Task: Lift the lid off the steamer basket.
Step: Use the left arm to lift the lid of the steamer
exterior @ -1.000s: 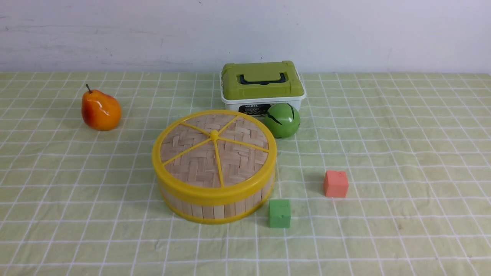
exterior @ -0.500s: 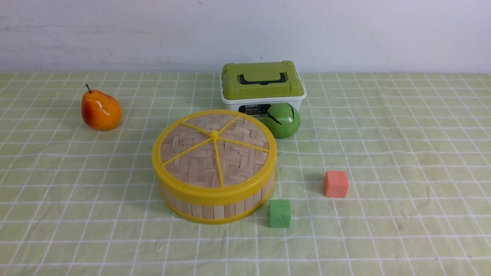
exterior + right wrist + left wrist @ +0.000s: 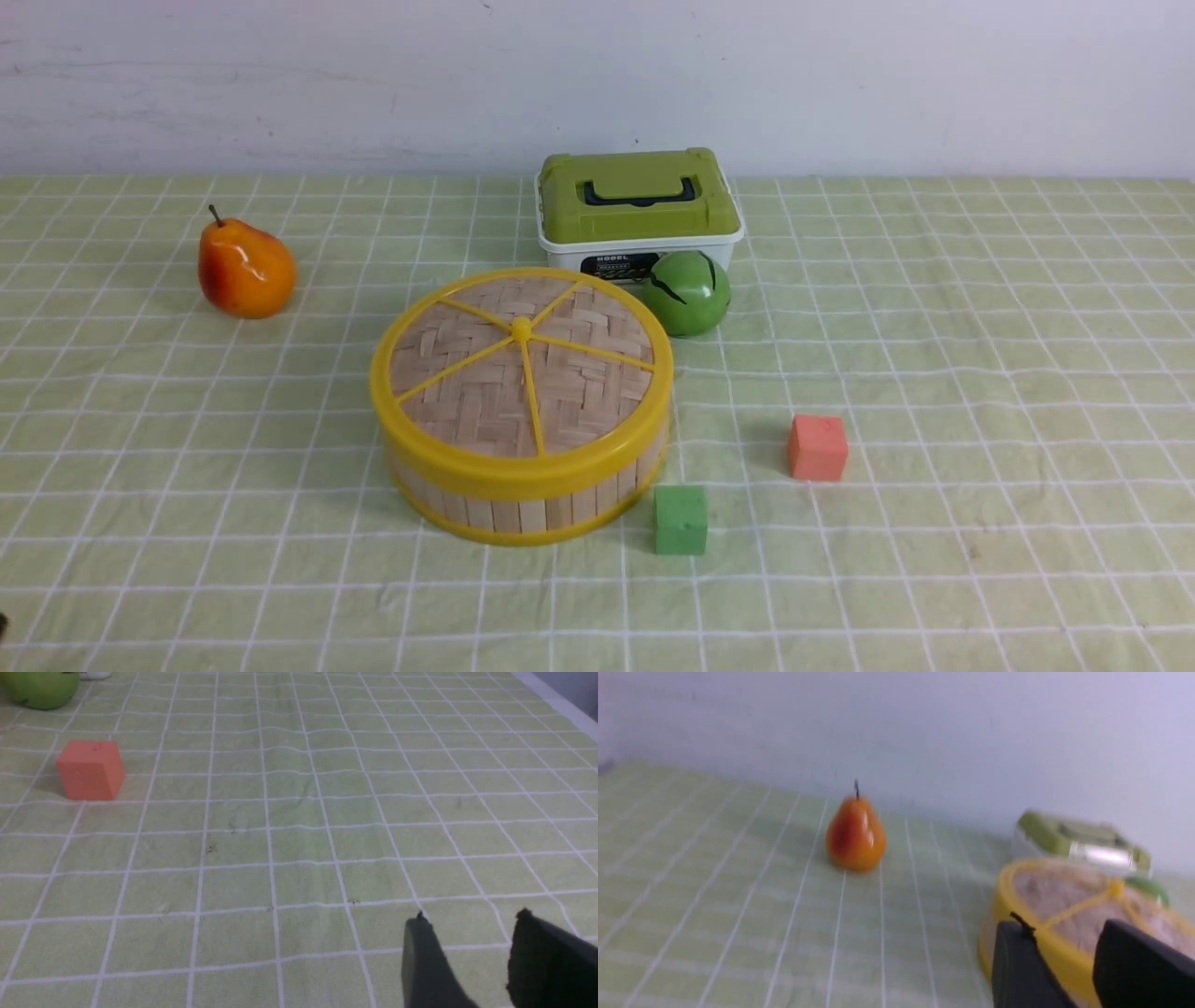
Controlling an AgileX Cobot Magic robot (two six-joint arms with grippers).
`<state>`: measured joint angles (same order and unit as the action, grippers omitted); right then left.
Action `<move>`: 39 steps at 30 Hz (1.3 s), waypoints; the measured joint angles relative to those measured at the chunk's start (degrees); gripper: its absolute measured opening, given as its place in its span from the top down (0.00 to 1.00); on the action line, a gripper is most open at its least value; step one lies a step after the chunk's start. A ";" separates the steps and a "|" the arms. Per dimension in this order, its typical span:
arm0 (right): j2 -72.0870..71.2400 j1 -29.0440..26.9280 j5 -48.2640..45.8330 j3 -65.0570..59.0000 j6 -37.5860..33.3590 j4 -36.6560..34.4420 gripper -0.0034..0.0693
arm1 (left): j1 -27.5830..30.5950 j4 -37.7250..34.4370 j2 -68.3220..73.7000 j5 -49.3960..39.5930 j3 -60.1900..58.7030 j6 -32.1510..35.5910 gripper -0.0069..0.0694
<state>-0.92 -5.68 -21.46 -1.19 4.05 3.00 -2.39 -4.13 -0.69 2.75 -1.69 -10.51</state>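
Observation:
The steamer basket [image 3: 523, 499] stands in the middle of the table, with bamboo-slat walls and yellow rims. The lid [image 3: 520, 369], woven bamboo with yellow rim, spokes and central knob, sits closed on it. Both show blurred in the left wrist view: lid [image 3: 1083, 905], basket wall [image 3: 987, 947]. My left gripper [image 3: 1064, 926] is open and empty, some way short of the basket's near-left side. Only a dark speck of it shows at the front view's lower left edge. My right gripper [image 3: 469, 917] is open and empty over bare cloth, out of the front view.
An orange pear [image 3: 245, 269] lies far left. A white box with olive-green lid [image 3: 637, 207] and a green ball [image 3: 687, 292] stand behind the basket. A green cube [image 3: 681, 520] and an orange cube [image 3: 818, 447] lie to its right. A green checked cloth [image 3: 980, 373] covers the table.
A dark speck of the left arm has appeared at the front view's lower left edge. The objects have not moved.

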 joint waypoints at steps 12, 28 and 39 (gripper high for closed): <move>0.00 0.00 0.00 0.00 0.00 0.00 0.62 | 0.00 -2.07 0.00 30.24 0.00 -8.43 0.60; 0.00 0.00 0.00 0.00 0.00 0.00 0.62 | 0.00 0.40 29.28 1.81 34.35 -9.73 0.93; 0.00 0.00 0.00 0.00 0.00 0.00 0.62 | -2.27 8.93 65.65 -4.05 47.78 -18.91 0.93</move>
<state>-0.92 -5.68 -21.46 -1.19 4.05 3.00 -4.66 4.80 64.96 -1.30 46.09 -29.41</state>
